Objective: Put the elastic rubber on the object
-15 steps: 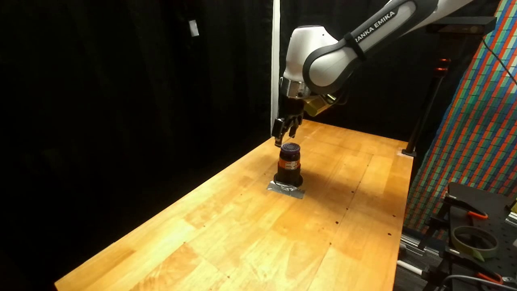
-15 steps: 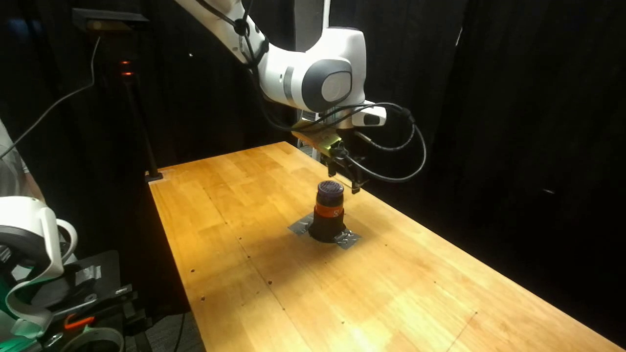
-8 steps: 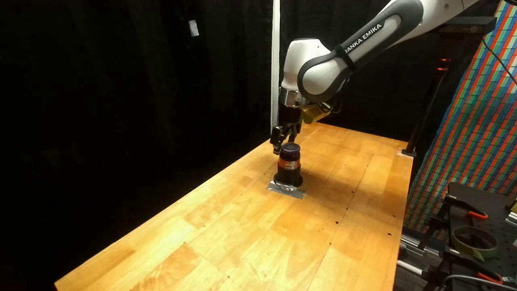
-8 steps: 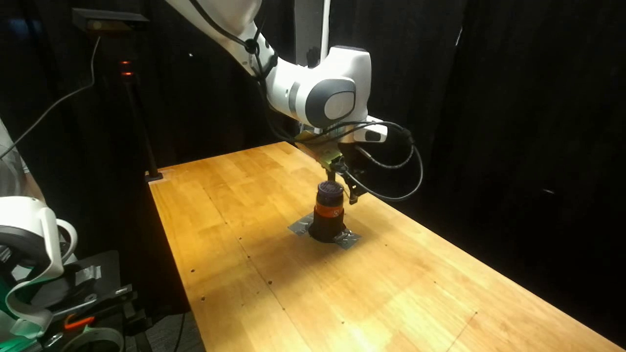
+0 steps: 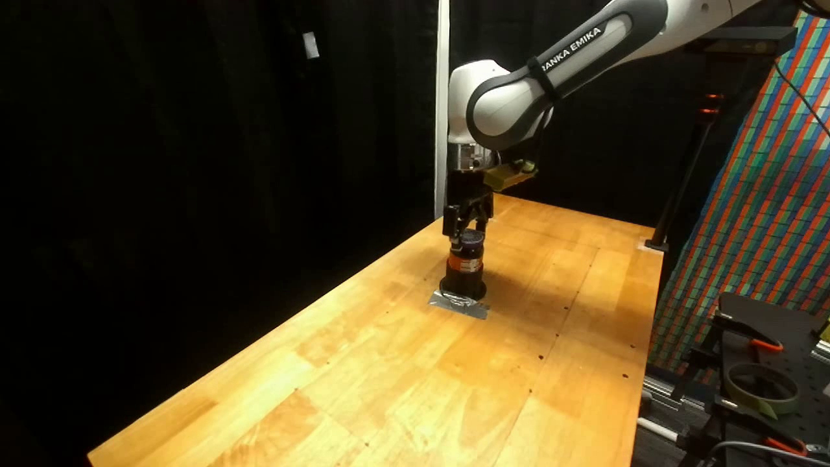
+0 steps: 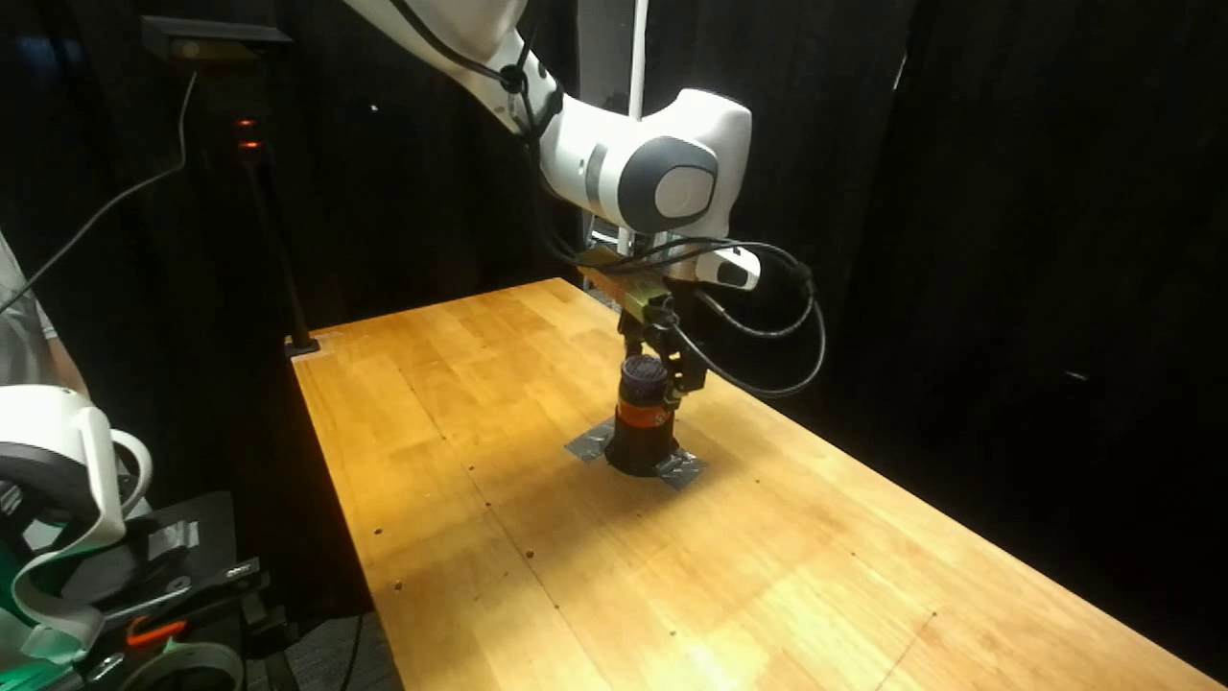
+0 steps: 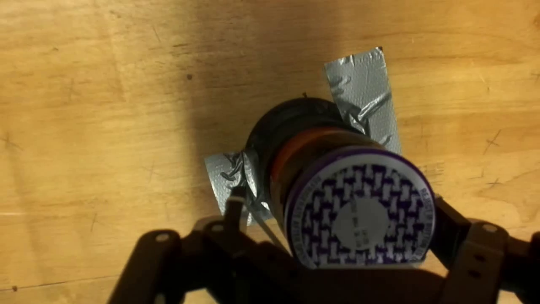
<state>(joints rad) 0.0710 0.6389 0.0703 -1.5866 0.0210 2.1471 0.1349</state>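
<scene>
The object is an upright jar with a purple and white lid (image 7: 363,223), a dark body and an orange label (image 5: 465,264), set in a black round base (image 6: 641,451). My gripper (image 7: 339,202) is open over the jar, its fingers (image 7: 234,211) on either side of the lid. It also shows low at the jar's top in both exterior views (image 5: 468,235) (image 6: 652,372). The elastic rubber (image 7: 268,230) is a thin pale strip running from the left fingertip toward the lid's side in the wrist view. The rest of it is hidden, and I cannot tell whether it touches the jar.
Grey tape strips (image 7: 367,97) hold the base to the wooden table (image 5: 415,389). A thin black stand (image 5: 681,175) rises at the table's far corner. A side table (image 5: 771,324) carries a tape roll (image 5: 762,389). A cable loop (image 6: 815,326) hangs from the arm.
My gripper has come down from above and beyond the jar, then moved across onto it. The fingers now stand around the jar's top. The jar has not moved.
</scene>
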